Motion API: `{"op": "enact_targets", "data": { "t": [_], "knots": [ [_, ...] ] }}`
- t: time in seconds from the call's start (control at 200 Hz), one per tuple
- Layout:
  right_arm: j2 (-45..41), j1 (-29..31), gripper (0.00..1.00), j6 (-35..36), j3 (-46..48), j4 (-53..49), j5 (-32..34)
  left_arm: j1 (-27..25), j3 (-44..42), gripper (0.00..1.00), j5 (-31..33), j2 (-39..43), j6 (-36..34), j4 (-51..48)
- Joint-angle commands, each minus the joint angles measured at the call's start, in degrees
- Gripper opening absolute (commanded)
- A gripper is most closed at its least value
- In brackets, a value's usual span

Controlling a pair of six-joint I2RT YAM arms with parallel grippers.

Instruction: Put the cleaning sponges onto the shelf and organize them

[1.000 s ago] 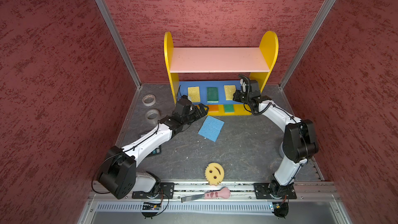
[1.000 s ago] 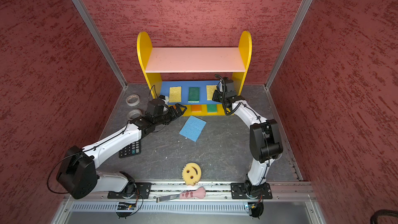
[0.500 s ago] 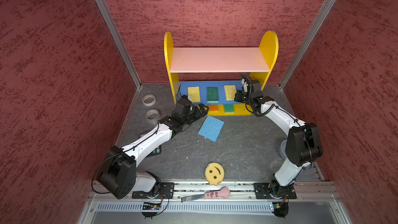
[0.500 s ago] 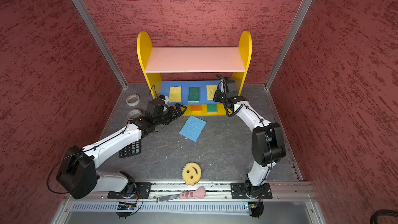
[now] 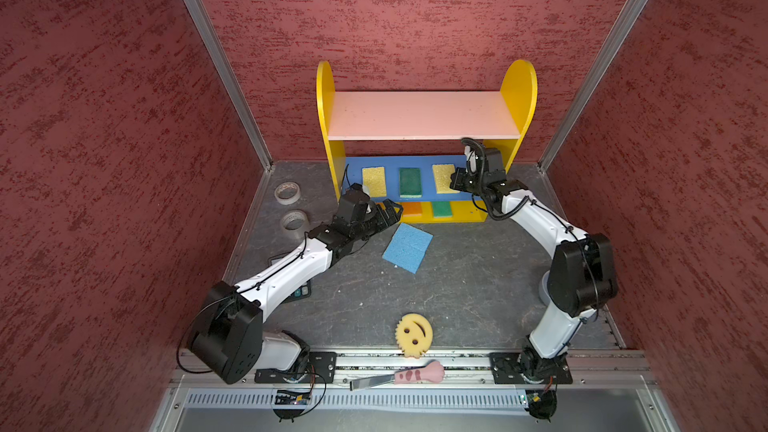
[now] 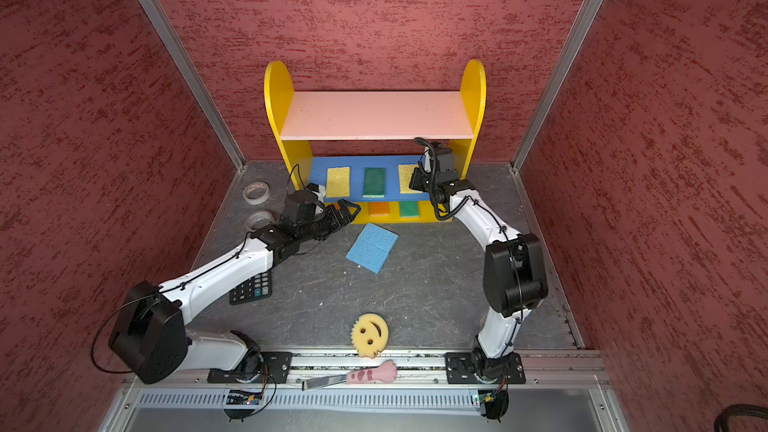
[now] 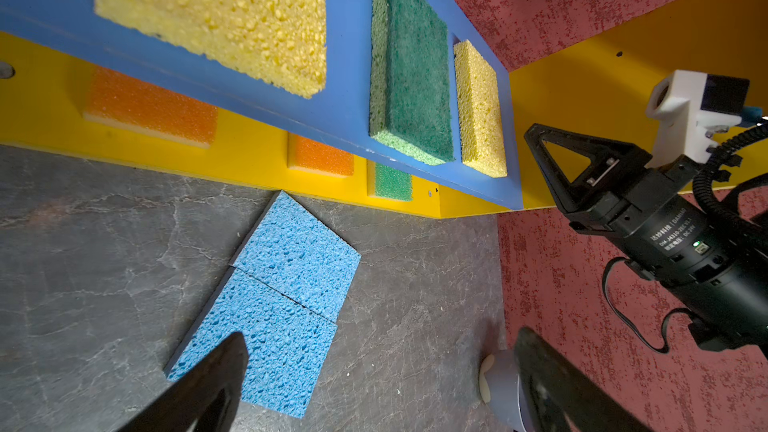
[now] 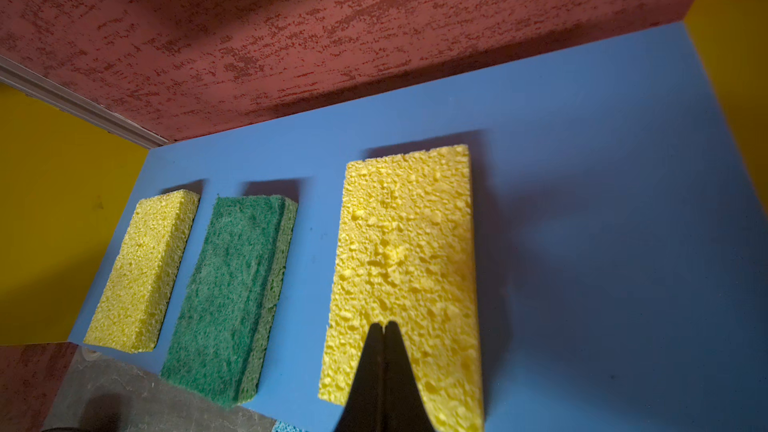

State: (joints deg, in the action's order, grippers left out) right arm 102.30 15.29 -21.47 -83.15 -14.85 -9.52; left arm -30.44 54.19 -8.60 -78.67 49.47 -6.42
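The shelf (image 5: 424,118) is standing just beyond both sets of jaws, and its pink upper board is showing bare surface from side panel to side panel. The left gripper (image 5: 392,214) is hanging released, its jaws spread wide and grasping nothing, level with the front edge of the yellow base. The right gripper (image 8: 382,326) is clenched, its jaws pressed tip to tip with nothing between them. It is reaching in over the blue middle board above the near end of a yellow sponge (image 8: 405,268); I cannot tell whether it is touching. To one side of those jaws a wide bare strip of blue is running to the side panel. To the other side a green sponge (image 8: 237,288) and a second yellow sponge (image 8: 143,268) are lying in a row. Two blue sponges (image 7: 291,268) are lying edge to edge on the floor just ahead of the left jaws, one corner touching the base's front edge. Two orange sponges (image 7: 149,108) and a green one (image 7: 392,182) are sitting on the base. The smiley sponge (image 5: 413,334) is lying well behind both jaws.
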Motion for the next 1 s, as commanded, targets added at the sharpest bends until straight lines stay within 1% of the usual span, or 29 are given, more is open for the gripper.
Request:
{"op": "enact_targets", "data": {
  "t": [0.0, 0.13, 0.416, 0.992],
  "knots": [
    [2.3, 0.5, 0.0, 0.0, -1.4, -1.0, -1.1, 0.2, -0.1, 0.99, 0.5, 0.1, -0.3, 0.5],
    [3.0, 0.5, 0.0, -0.4, -0.2, -1.2, -1.2, 0.2, -0.2, 0.99, 0.4, 0.0, -0.3, 0.6],
    [0.6, 0.5, 0.0, -1.3, 4.2, -0.1, -0.4, 0.5, -0.4, 0.99, 0.4, 0.3, -0.4, 0.4],
    [-2.6, 0.5, 0.0, -1.7, 5.3, -0.8, 0.2, 0.6, -0.2, 1.0, -0.2, 0.0, -0.4, 0.6]
  ]
}}
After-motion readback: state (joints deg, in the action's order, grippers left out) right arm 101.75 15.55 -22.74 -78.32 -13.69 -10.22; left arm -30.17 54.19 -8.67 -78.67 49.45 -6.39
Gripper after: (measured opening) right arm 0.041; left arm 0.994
